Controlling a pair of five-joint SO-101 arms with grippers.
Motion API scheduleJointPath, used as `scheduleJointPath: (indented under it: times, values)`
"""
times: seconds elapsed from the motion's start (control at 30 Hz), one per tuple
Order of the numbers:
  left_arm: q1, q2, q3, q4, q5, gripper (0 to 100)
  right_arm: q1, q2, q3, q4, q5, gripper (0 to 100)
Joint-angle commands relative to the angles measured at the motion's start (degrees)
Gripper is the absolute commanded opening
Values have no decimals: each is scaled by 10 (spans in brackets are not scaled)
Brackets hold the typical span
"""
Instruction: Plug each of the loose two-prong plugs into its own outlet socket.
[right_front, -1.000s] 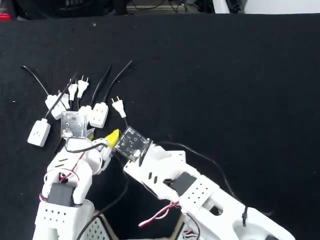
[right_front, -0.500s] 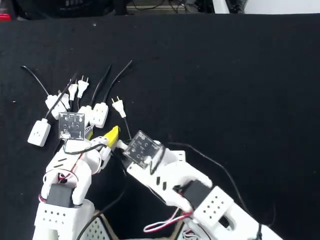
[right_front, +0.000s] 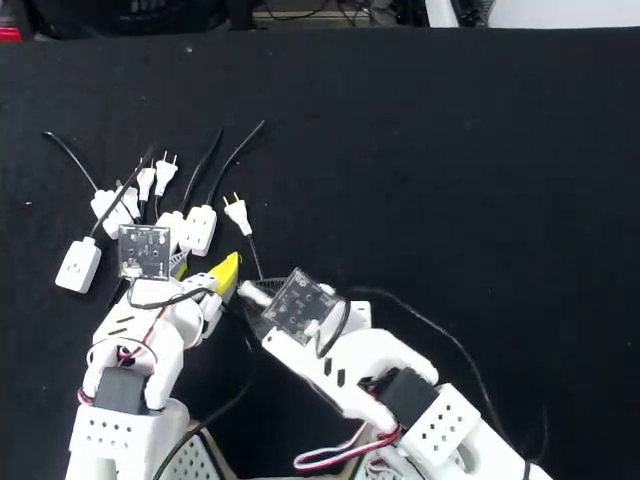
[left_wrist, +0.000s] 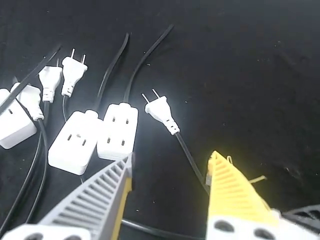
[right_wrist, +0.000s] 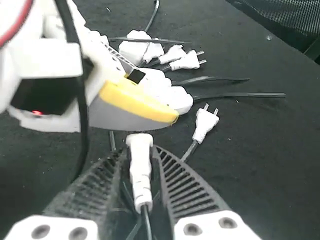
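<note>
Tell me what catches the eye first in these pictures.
The white clutter stands out on the black table: outlet sockets and loose plugs with black cords, bunched at its left side. Nearer the arms, the right end effector is shut on a white plug, beside the open left end effector with its yellow finger.

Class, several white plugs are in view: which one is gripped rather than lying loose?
The plug clamped in the right gripper; the other plugs lie free on the table.
</note>
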Motion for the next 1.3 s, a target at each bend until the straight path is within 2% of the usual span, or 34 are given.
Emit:
scheduleJointPath:
  times: [0.0, 0.13, 0.33, 0.4, 0.5, 0.7, 0.9, 1.03, 1.27]
  values:
    - [-42, -4, -10, 4, -1, 245, 83, -28, -19, 29, -3, 10]
    - [-89, -4, -18, 5, 31, 245, 135, -27, -42, 81, -3, 10]
    - [-97, -4, 10, -18, 34, 245, 178, 7, -172, 230, 11, 10]
    - [-98, -4, 23, -35, 34, 245, 180, 65, -210, 264, 37, 10]
    - [-98, -4, 31, -44, 34, 245, 180, 192, -269, 310, 38, 10]
    - [-98, -4, 33, -44, 34, 245, 181, 400, -393, 498, 44, 10]
    - [-98, -4, 33, -44, 34, 245, 215, 496, -394, 520, 115, 10]
    - [-99, -4, 33, -44, 34, 245, 254, 544, -410, 519, 133, 10]
    - [-99, -4, 33, -44, 34, 245, 373, 624, -447, 437, 172, 10]
